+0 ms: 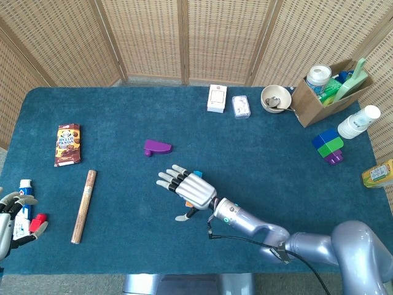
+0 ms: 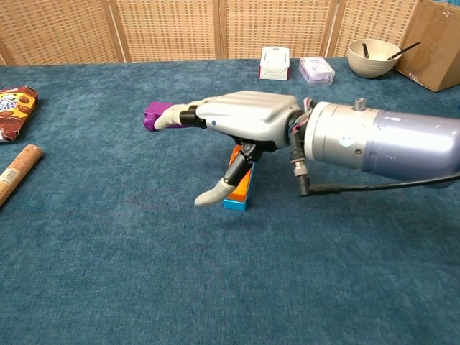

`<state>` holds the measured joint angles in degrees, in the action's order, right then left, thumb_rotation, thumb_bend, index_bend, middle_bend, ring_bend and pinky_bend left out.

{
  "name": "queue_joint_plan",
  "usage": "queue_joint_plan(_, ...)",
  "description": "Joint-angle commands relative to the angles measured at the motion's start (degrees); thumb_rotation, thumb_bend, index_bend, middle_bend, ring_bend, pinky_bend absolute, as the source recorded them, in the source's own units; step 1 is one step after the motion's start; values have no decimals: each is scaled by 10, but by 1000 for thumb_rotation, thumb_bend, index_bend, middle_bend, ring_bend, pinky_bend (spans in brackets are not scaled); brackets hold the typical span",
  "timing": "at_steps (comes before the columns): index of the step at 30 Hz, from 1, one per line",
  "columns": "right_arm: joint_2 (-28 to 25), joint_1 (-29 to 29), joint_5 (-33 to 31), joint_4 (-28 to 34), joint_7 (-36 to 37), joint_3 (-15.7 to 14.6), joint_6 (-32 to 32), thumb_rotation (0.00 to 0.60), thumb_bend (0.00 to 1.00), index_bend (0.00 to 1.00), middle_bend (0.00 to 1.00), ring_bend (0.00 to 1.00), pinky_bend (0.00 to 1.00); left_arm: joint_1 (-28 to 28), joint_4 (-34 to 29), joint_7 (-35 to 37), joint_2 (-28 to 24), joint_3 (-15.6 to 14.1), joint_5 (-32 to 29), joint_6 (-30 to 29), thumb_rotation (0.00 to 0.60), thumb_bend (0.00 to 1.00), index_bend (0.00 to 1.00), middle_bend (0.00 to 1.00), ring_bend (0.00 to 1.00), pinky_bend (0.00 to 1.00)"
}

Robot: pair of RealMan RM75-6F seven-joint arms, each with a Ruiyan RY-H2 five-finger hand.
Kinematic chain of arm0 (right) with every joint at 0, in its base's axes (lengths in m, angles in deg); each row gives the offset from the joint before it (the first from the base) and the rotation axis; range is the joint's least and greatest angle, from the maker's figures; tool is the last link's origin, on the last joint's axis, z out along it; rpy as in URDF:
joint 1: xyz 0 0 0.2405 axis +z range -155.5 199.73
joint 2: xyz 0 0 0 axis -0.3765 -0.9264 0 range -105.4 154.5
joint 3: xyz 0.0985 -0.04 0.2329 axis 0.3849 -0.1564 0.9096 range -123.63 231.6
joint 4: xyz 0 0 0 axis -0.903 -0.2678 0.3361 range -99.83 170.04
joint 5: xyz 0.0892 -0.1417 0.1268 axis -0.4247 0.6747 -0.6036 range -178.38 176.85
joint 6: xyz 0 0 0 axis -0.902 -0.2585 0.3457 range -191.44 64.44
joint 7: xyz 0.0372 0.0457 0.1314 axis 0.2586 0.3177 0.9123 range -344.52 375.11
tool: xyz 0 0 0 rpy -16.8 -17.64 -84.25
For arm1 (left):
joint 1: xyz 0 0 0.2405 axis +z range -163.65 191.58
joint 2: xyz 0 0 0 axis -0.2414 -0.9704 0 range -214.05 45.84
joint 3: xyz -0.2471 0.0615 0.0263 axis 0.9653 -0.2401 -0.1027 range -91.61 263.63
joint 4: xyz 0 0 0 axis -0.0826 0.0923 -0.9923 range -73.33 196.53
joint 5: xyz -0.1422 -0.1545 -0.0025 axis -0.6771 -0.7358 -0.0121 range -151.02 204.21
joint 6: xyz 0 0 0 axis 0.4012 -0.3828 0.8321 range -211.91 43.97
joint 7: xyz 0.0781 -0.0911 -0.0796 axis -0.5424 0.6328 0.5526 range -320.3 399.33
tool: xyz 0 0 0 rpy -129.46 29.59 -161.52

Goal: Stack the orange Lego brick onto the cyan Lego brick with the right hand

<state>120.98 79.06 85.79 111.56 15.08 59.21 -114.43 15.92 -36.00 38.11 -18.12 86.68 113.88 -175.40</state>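
Observation:
In the chest view the orange brick [image 2: 243,184] lies on top of the cyan brick [image 2: 234,205] near the table's middle. My right hand [image 2: 241,121] hovers palm down just above this stack, fingers stretched out to the left, holding nothing. Its thumb hangs down beside the bricks' left front. From the head view the right hand [image 1: 187,190] covers the orange brick, and only a sliver of the cyan brick [image 1: 198,174] shows. My left hand [image 1: 8,216] sits at the lower left edge, fingers apart, beside a tube [image 1: 23,208].
A purple piece [image 1: 157,147] lies just beyond the right hand. A wooden stick [image 1: 84,206] and a chocolate bar [image 1: 67,144] are to the left. Small boxes [image 1: 217,98], a bowl [image 1: 274,98], a cardboard box [image 1: 322,95] and blue-green blocks [image 1: 327,144] stand at the back right.

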Motion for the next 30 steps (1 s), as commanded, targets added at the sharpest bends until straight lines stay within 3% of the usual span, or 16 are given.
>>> queue_joint_plan(1,14,2,-2,-18,8,3,5,318,13,0,16,0,0,1,1,1,0,0,0,-1,498,279,363,347,228,3)
queue_joint_plan(19,51,3,0,-72,56,5,15,318,11,0,16,0,0,-1,2,1,-1,2,-2,4,499,280,363,346,228,3)
queue_joint_plan(30,64,0,10,-87,42,4,5,319,8,0,16,0,0,-1,1,-3,-1,2,-2,6,501,280,363,347,228,3)
